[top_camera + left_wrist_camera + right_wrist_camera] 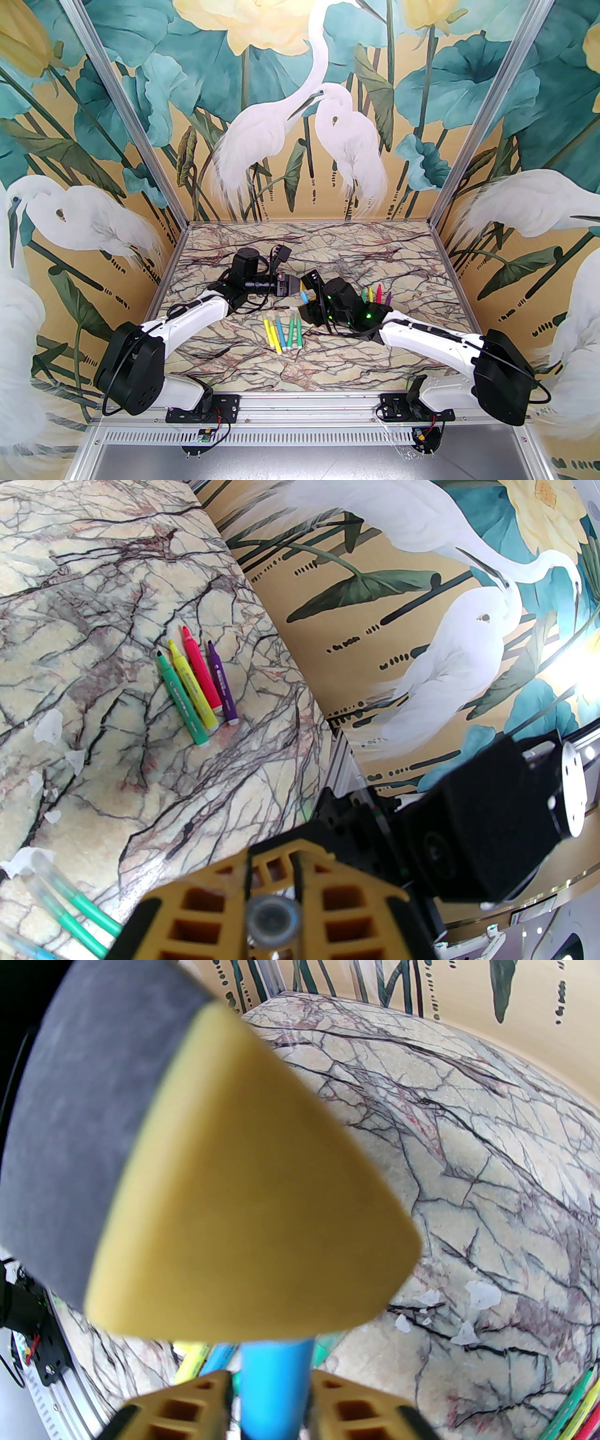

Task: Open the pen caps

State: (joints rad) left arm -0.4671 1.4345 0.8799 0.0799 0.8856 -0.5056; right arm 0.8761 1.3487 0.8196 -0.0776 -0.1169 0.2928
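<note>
Surface (234, 356): marble print, cream with dark and reddish veins. Small white torn flecks (47, 726) scattered on it, a few more (483, 1295) clustered. Walls: egret and lotus mural (300, 117). Aluminium frame posts (131, 126) at the back corners.

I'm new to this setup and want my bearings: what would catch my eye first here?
The left hand and right hand meet mid-table, both closed on one blue pen held between them. Behind rises a mural of white herons among teal leaves. On the marbled table a row of pens lies near the front, with four uncapped pens to the right.
</note>
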